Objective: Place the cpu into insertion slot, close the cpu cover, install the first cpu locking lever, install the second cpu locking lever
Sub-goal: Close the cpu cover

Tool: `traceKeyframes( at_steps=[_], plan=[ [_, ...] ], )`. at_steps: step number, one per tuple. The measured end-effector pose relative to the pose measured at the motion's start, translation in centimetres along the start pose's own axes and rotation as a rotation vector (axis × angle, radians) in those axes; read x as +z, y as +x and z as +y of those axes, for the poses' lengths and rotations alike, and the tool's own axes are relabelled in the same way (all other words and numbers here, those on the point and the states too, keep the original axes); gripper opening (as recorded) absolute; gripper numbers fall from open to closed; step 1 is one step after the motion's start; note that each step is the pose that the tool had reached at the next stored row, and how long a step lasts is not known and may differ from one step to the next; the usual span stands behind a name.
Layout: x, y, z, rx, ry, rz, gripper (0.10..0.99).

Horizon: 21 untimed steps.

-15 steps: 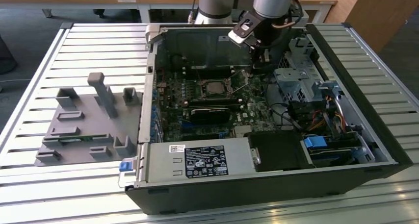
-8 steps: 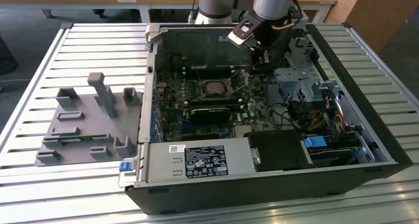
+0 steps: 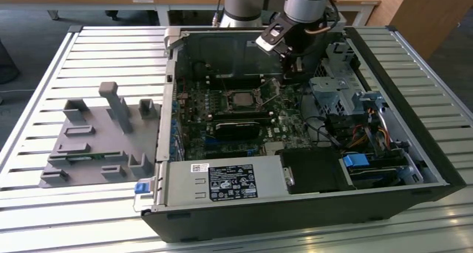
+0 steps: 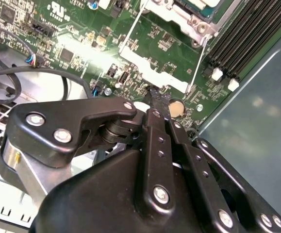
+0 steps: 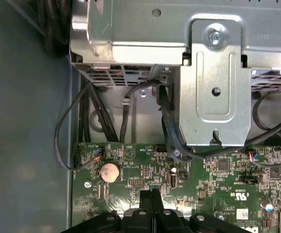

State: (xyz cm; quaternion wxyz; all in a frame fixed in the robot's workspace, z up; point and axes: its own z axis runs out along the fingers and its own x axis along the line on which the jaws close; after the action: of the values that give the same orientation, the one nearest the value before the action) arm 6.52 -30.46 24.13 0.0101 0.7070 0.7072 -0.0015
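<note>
Slatted metal table (image 3: 96, 48) carries an open PC case (image 3: 296, 220), with a grey fixture block (image 3: 96, 137) on the exterior view's left. Hand (image 3: 294, 78) is down inside the case over the motherboard (image 5: 218, 179). Its fingers (image 5: 146, 200) are pressed together, nothing visible between them. cpu (image 3: 240, 99) sits in the insertion slot (image 3: 225, 98); cpu cover (image 4: 174, 14) stands open, swung up toward the hand. Slot lies off the hand's tip, toward the exterior view's left. Two thin bars reaching from the socket are the sides of the open cpu cover. Hand tip sits by the cover's outer edge, close to the coin cell (image 5: 108, 171).
</note>
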Motion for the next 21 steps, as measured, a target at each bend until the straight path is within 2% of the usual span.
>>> traceKeyframes(
  at_steps=[21],
  plan=[
    [0.07, 0.00, -2.81, 0.000, 0.000, 0.0000, 0.106]
  ],
)
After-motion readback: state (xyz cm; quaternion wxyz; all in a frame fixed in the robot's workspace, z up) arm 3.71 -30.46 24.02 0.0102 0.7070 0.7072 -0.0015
